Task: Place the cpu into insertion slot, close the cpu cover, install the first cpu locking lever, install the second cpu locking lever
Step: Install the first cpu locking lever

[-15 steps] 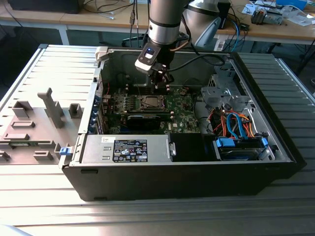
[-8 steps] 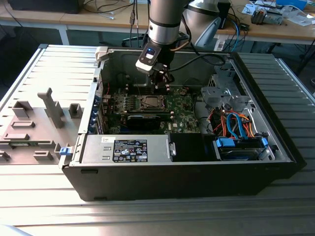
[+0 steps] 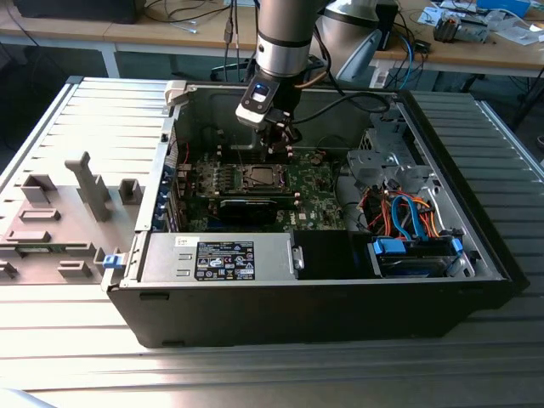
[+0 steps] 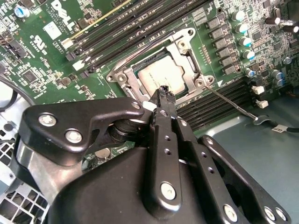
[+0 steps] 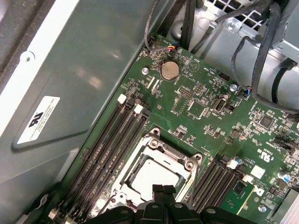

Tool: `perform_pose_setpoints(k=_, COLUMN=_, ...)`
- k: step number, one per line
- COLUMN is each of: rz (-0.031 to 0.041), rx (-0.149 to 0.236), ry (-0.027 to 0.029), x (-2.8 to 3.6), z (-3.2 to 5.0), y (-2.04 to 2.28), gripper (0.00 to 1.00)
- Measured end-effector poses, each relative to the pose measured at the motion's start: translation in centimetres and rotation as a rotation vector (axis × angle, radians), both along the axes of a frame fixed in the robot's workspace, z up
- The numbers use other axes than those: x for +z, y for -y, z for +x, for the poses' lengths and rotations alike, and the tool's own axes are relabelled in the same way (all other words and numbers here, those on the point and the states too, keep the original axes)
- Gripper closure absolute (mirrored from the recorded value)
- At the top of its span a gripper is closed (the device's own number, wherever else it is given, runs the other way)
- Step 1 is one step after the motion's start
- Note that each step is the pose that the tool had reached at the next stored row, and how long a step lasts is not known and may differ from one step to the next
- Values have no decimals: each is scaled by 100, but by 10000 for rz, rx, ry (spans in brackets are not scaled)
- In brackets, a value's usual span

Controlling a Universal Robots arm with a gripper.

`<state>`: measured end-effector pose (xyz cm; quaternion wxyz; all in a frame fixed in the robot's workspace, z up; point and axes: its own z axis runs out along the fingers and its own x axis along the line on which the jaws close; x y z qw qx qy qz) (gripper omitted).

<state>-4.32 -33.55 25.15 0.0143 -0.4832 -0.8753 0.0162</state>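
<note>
Silver-grey cpu (image 4: 164,77) sits in the insertion slot (image 4: 117,75), cpu cover (image 4: 187,51) down around it; one thin locking lever (image 4: 233,105) juts free, so I judge levers unfinished, my end effector (image 4: 163,90) clenched on nothing at the socket's edge.

Hard white glare lies on the ribbed table (image 3: 68,348) well in front of the gripper (image 3: 280,150). The computer case (image 3: 297,316) around it is dim. The chip (image 4: 161,74) just beyond it gleams pale.

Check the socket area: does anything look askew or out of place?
Nothing looks damaged; the cpu lies flat in the slot. One thin lever sticks out sideways over the memory slots, not tucked against the slot.
</note>
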Motion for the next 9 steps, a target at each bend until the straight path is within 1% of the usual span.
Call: perform_pose_setpoints(k=9, rz=0, rx=275, ry=0, x=0, z=0, y=0, gripper=89)
